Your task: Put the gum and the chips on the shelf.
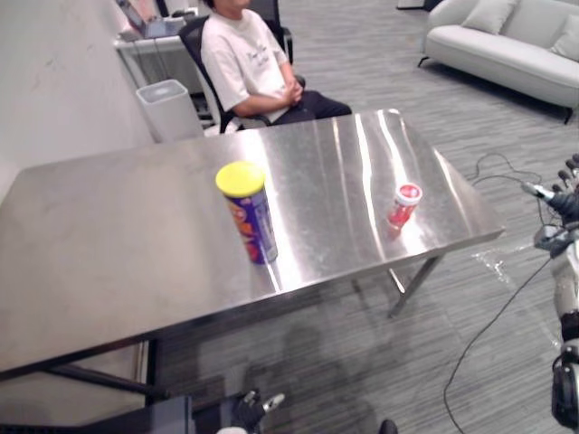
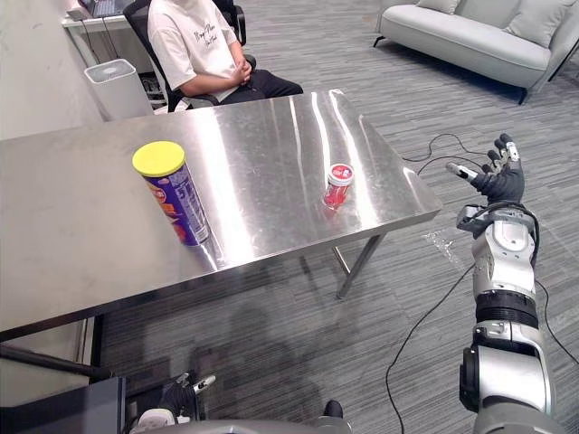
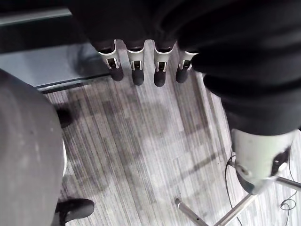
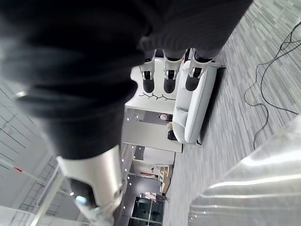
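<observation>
Steel counter (image 2: 271, 136) carries both items. Gum tub (image 2: 338, 185) stands well left of the right robot hand (image 2: 499, 178), chips can (image 2: 172, 192) farther left. Right fingers spread, empty; left robot hand (image 2: 181, 395) hangs low, fingers relaxed. We judge nothing shelved yet: both pickups remain.

I see an office lounge from here, grey striped carpet (image 2: 298, 334), pale sofa (image 2: 470, 41), a person (image 2: 194, 45) seated in a dark office chair (image 2: 137, 14), steel table (image 2: 72, 235) up front
</observation>
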{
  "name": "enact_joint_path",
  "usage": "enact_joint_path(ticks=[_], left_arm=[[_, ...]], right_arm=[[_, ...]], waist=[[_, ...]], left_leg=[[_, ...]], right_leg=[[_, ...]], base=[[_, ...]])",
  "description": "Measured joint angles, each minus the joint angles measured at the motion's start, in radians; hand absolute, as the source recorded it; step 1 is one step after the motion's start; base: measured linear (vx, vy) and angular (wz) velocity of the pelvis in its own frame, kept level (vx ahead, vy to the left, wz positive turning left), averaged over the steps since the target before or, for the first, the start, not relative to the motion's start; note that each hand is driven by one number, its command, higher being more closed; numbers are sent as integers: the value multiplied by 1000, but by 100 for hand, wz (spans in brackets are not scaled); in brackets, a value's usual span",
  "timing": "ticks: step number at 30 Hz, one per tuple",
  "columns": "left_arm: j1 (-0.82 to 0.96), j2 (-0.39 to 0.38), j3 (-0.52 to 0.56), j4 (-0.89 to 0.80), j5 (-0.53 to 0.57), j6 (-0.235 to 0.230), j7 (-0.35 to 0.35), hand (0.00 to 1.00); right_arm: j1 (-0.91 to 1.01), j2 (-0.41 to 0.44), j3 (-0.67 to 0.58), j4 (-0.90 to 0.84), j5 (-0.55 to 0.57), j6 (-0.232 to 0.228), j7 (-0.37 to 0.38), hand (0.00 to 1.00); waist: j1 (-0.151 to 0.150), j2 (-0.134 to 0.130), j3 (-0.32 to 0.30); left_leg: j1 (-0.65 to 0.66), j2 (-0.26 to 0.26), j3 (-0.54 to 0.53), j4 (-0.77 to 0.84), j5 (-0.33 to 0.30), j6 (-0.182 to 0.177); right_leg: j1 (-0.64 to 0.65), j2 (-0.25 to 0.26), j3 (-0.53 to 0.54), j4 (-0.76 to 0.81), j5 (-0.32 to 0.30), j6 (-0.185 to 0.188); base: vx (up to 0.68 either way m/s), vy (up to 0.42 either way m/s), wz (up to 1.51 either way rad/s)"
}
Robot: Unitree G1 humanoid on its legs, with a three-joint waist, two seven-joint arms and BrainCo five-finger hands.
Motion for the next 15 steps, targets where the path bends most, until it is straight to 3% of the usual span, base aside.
enact_joint_path(ticks=[3, 15], left_arm=[[0, 1, -3, -23, -4, -4, -1, 0], [0, 8, -16, -51, -28, -10, -2, 0]], right_arm=[[-9, 0, 32, 23, -3, 8, 19, 0], [-32, 6, 118, 25, -103, 20, 44, 0]], waist=[[13, 0, 21], [15, -2, 62]], left_leg=[[-16, 0, -4, -2, 7, 6], [-33, -3, -28, -33, 48, 7]], right_leg=[[-14, 1, -3, 1, 0, 0], [-33, 0, -25, 0, 18, 11]], base=[[-75, -48, 2], [-51, -42, 6]])
